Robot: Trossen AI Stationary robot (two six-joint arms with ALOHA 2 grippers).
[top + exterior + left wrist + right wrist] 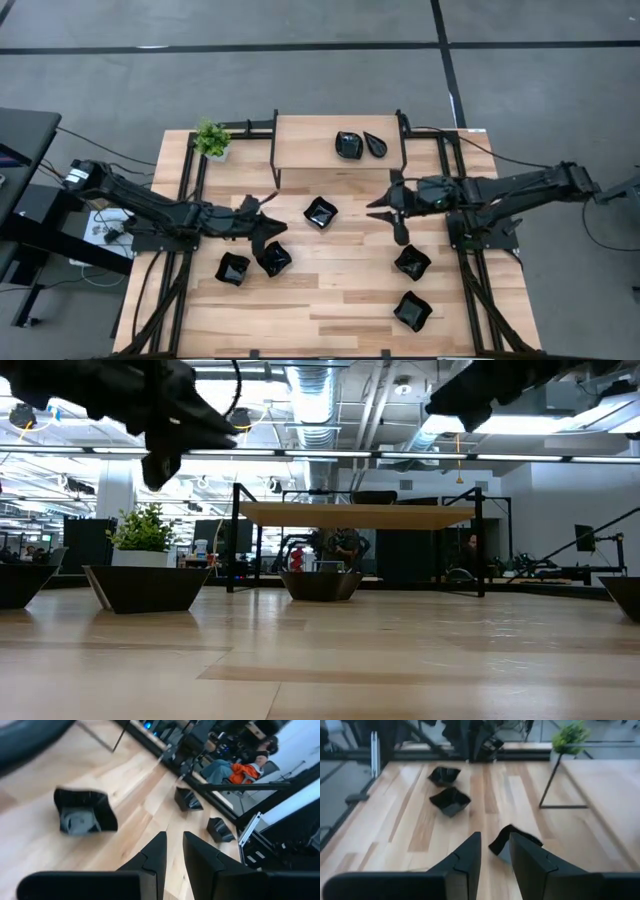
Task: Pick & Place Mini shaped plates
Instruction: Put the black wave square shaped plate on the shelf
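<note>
Two shelf plates [359, 145], high view only

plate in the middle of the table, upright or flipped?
Upright. The centre plate rests on its base in the low view, walls flaring up to the rim; the high view shows its open bowl facing up. Nothing visible inside.

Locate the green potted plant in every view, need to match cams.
High view: potted plant at a table corner, left of the shelf.
Low view: plant at left, behind a black plate.
Left wrist view: not in it.
Right wrist view: plant beyond the shelf's corner.
Shared landmark: raised wooden shelf.
</note>
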